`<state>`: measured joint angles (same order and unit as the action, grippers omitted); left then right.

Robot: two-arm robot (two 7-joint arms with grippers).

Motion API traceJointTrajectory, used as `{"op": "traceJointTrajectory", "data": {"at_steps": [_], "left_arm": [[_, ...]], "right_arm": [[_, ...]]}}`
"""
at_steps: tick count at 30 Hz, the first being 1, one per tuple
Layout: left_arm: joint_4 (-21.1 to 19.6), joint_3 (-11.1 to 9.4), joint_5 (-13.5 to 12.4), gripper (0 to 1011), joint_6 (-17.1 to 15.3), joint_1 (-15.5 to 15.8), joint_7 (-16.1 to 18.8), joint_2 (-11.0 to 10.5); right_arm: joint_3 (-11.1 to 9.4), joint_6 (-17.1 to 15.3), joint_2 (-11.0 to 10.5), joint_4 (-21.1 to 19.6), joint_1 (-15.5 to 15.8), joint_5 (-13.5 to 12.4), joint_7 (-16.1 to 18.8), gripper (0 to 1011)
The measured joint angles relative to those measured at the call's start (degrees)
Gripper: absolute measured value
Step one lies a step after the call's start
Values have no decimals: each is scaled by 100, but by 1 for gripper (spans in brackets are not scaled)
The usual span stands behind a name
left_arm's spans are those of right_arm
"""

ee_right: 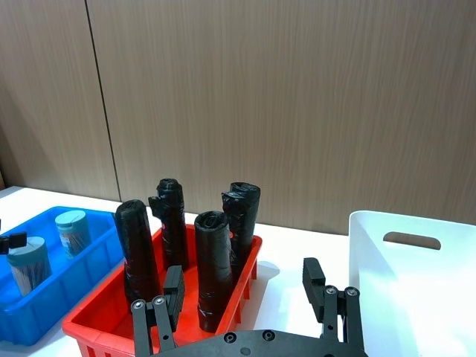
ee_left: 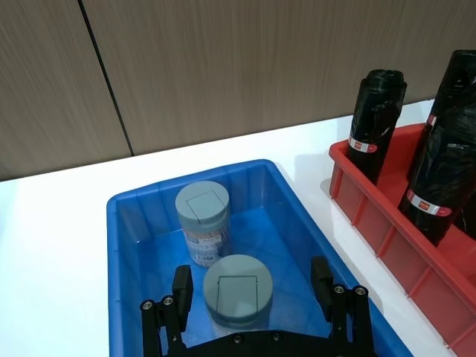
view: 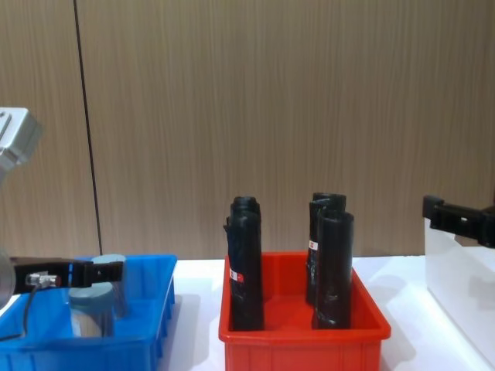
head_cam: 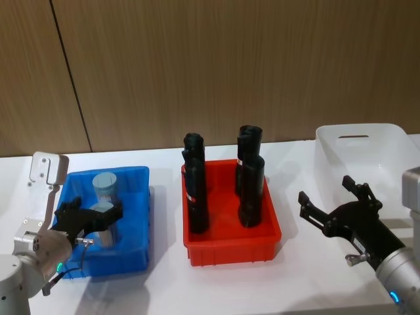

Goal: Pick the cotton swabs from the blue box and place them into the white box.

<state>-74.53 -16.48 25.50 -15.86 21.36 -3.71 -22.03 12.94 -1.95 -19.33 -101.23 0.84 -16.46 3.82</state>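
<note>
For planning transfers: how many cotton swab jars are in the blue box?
2, both in the blue box. One jar stands between the fingers of the open left gripper; the other behind it, nearer the wall; right gripper open by the white box.

Head cam: we look forward and down from above, with the blue box (head_cam: 134, 184), red bin (head_cam: 230, 251) and white box (head_cam: 394, 151) in frame and the wall (head_cam: 230, 65) behind. Chest cam: we sit lower, about rim height, side-on to the same bins. Left wrist cam: we ride just behind the left gripper (ee_left: 251, 279), close, looking down into the blue box. Right wrist cam: behind the right gripper (ee_right: 243, 281), farther back; it shares all three bins with head.
</note>
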Motion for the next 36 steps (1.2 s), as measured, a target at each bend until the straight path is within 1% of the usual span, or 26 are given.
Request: {"op": "traceJointTrajectory", "data": {"at_steps": [16, 36], "left_arm": [[338, 16, -162, 999, 33, 121, -182, 37], [852, 2, -391, 1000, 228, 343, -506, 131]], "right_arm": [[0, 1, 0, 0, 0, 0, 0, 1002], [0, 0, 0, 0, 0, 0, 0, 1002]]}}
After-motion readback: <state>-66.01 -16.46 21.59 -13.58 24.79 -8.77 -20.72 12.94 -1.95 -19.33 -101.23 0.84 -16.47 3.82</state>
